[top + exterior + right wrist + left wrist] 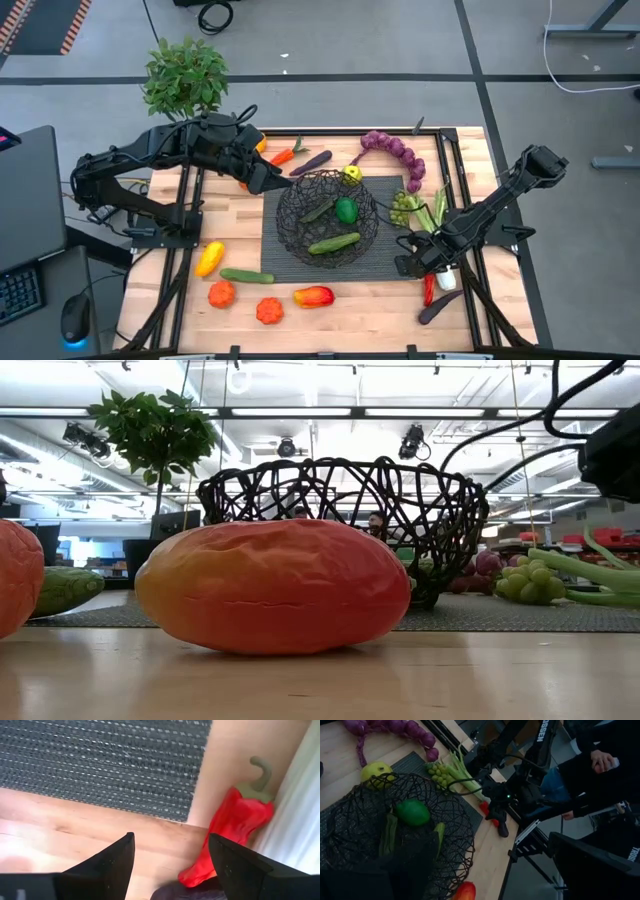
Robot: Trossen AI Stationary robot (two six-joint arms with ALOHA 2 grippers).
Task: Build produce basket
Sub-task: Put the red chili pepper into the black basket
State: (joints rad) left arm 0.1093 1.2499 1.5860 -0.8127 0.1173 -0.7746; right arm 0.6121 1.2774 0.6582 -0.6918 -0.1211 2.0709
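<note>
Low view: mango-like fruit (272,585) blocks the basket (340,490) base, contents unreadable. Red chili (235,827) tip hidden behind right end effector (172,855) fingers. Left end effector (395,880) too dark to read.

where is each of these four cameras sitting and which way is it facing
High: overhead, straight down; both arms, basket.
Low: table height, level past a mango to the basket; right arm's edge.
Left wrist: over the basket toward the right arm.
Right wrist: down past the open right end effector at the red chili.
Shared: high and left wrist both show the lime.
</note>
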